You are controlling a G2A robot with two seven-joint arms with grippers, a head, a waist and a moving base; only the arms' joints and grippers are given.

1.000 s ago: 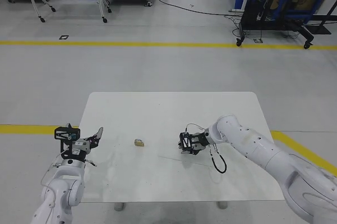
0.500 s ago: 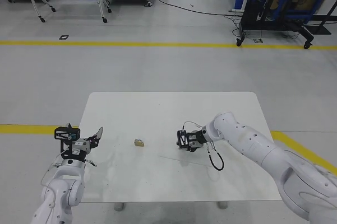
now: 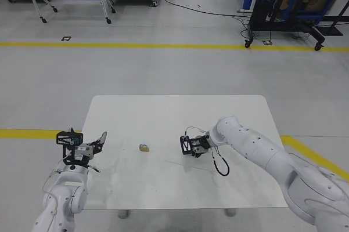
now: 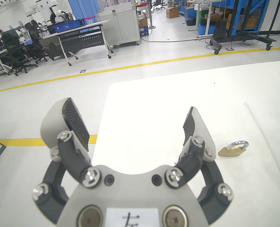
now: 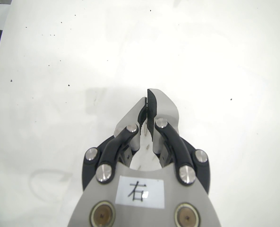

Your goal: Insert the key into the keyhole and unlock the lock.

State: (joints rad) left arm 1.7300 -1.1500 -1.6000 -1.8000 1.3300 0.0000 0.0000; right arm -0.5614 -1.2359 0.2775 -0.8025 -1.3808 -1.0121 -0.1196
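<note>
Brass lock (image 4: 232, 151) flat, shackle away from left pincer (image 4: 131, 106)

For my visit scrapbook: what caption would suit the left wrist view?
Open left gripper at the edge of the white table, a brass padlock lying on it nearby.

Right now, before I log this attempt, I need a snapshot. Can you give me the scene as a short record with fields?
Surface: white table
Lock: brass padlock lying on the table between the two arms, touched by neither
Left arm: left gripper near the table edge on the robot's left, jaws open, empty
Right arm: right gripper low over the table, pointed toward the padlock, jaws shut
Held item: thin metal sliver between the right jaws, probably the key
Task state: key not yet in the keyhole
</note>
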